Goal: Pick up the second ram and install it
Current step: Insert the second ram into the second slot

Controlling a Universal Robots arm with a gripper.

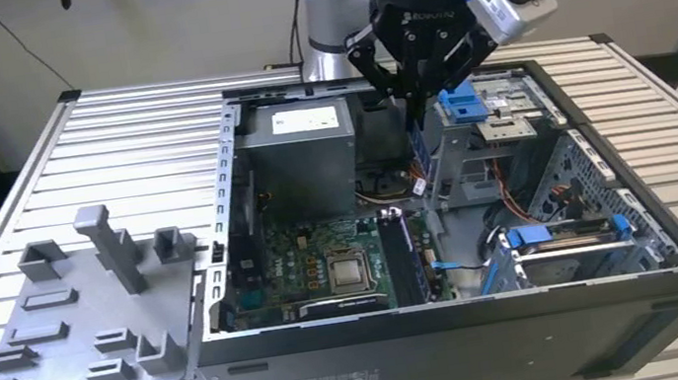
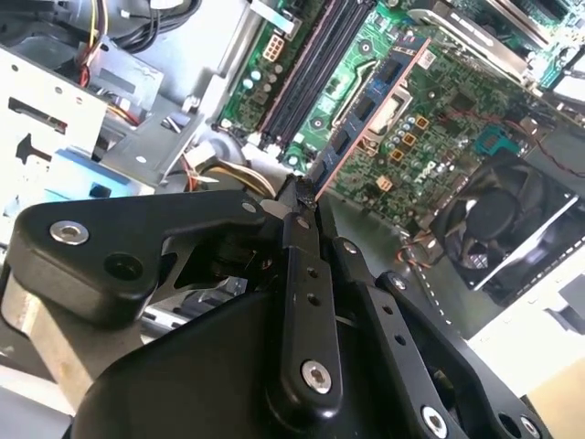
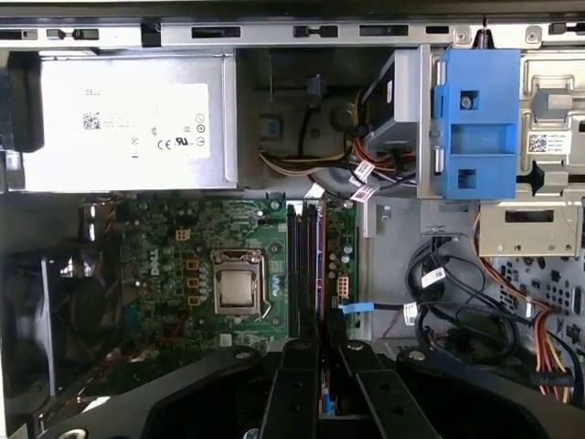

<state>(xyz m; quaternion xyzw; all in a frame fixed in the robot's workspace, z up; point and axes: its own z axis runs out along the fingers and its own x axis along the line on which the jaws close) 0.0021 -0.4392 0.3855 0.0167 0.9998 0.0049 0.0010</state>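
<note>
Hand: I saw my hand (image 2: 302, 203) clamped narrow on the second ram (image 2: 370, 110), above the open computer case (image 1: 468, 351).
Risk: in the exterior view the memory slots (image 1: 404, 256) lay at its six o'clock; I judged any tilt could jam the stick.

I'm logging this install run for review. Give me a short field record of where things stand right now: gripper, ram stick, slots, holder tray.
gripper: shut on the second ram, above the open computer case
second ram: gripped at one end, pointing down toward the motherboard, not yet seated
memory slots: on the motherboard beside the processor socket, under the gripper in the first wrist view
holder tray: grey, on the table at the exterior view's left of the case
</note>
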